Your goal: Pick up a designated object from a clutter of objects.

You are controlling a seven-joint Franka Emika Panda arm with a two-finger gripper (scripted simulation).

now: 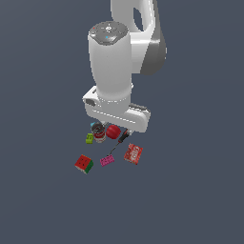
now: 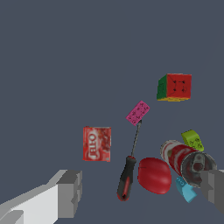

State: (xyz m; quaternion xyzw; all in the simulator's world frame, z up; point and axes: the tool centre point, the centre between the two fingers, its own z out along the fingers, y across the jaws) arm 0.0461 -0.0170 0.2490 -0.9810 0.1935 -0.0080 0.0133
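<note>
The pink studded brick point(image 1: 107, 161) lies on the grey floor between the red-and-green cube point(image 1: 84, 164) and the red box point(image 1: 133, 154). In the wrist view the pink brick point(image 2: 138, 113) lies at the tip of the screwdriver's shaft, apart from the other items. My gripper point(image 2: 142, 192) is open and empty, its fingers point(image 2: 70, 192) spread wide, high above the red ball point(image 2: 154, 175) and the screwdriver point(image 2: 127, 177). In the exterior view the hand point(image 1: 116, 112) hangs above the ball point(image 1: 112, 132) and hides the fingers.
The cube point(image 2: 174, 87) lies beyond the pink brick. The red box point(image 2: 97, 144) with white lettering lies flat. A metal can point(image 2: 186, 159) stands upright next to the ball, with a green brick point(image 2: 192, 140) and a small light-blue piece point(image 2: 187, 190) beside it.
</note>
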